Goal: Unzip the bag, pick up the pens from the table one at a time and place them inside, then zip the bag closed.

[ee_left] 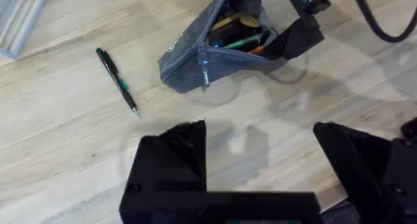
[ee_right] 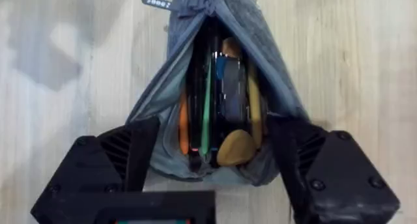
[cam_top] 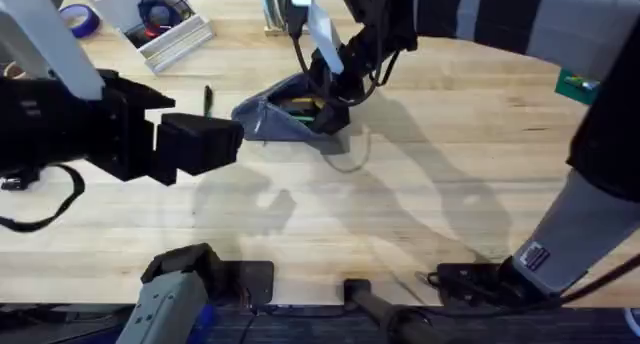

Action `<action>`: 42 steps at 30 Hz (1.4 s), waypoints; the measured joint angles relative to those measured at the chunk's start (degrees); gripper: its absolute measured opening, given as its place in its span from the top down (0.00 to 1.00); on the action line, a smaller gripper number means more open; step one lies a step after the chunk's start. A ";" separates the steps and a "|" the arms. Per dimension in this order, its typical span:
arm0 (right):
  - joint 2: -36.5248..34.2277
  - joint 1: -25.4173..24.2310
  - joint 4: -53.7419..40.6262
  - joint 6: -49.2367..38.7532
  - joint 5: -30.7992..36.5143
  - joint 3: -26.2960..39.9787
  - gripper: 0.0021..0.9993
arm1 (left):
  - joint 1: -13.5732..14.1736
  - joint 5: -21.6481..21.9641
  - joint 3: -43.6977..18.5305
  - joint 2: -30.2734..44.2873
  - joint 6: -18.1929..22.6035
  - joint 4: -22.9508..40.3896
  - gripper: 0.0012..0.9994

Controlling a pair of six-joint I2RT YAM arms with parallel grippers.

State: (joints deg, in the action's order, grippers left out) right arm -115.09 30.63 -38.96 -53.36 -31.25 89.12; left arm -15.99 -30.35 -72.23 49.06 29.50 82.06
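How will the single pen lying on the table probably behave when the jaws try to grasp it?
The pen looks slim and round, so it may roll on the smooth table if nudged. It lies flat, leaving little height to grip. It seems stiff and light, so it should lift without bending.

The pale wooden table (cam_top: 420, 204) is carrying an unzipped grey-blue bag (cam_top: 285, 114) lying near the centre, a dark pen (cam_top: 208, 99) with a green section lying just left of it, and a white tray (cam_top: 165, 29) sitting far left.
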 joint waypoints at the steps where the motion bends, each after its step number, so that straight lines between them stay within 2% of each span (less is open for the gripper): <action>1: 0.49 0.00 -0.20 0.36 0.11 0.00 0.00 | 0.00 0.00 0.00 0.00 0.00 0.00 0.00; 15: 12.49 0.11 -3.60 4.52 5.64 0.00 0.00 | 0.00 0.00 0.00 0.00 0.00 -0.40 0.00; 21: 17.16 0.11 -9.98 6.51 6.61 0.00 0.00 | 0.00 0.00 0.00 0.00 0.00 -0.42 0.00; 28: 22.15 0.11 -12.59 10.26 12.60 0.00 0.00 | 0.00 0.00 0.00 0.00 0.00 -0.60 0.00; 35: 27.98 0.11 -16.82 16.91 15.86 0.00 0.00 | 0.00 0.00 0.00 0.00 0.00 -0.61 0.00; 39: 29.57 0.02 -17.26 23.05 16.49 0.00 0.00 | 0.00 0.00 0.00 0.00 0.00 -0.74 0.00; 42: 30.11 -0.53 -20.93 26.62 16.68 0.00 0.00 | 0.00 0.06 0.00 0.00 0.00 -0.85 0.00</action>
State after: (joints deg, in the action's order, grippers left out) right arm -84.98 30.10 -59.88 -26.74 -14.57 89.12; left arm -15.99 -30.29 -72.23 49.06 29.50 81.21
